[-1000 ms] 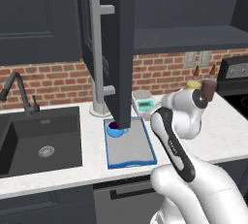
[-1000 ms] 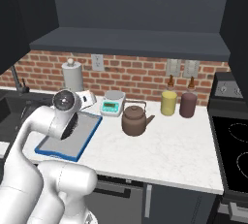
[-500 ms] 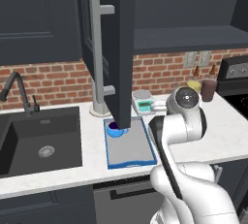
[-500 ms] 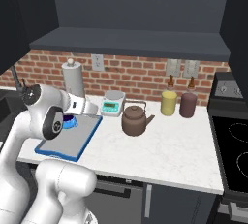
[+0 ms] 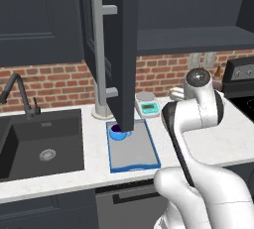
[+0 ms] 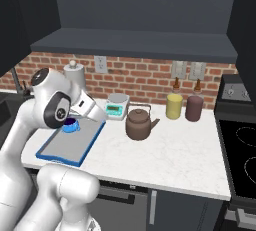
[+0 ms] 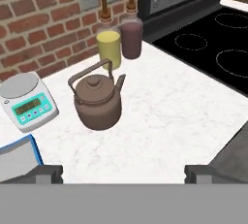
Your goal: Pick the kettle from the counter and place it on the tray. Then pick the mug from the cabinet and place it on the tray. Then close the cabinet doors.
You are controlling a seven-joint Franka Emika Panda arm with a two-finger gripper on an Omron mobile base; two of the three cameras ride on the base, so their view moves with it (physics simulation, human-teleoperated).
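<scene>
The gripper (image 7: 123,172) has its jaws wide apart with nothing between them, and it faces the brown kettle (image 7: 98,101) in the middle left of the hand view. The kettle sits on the white counter (image 6: 170,150), so it looks like the next pick. The blue mug (image 5: 118,133) rests on the tray (image 5: 136,158), low in the middle of the left base view. A cabinet door (image 5: 111,44) hangs open above it.

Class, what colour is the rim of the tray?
Blue, around the grey tray; clearest in the left base view.
</scene>
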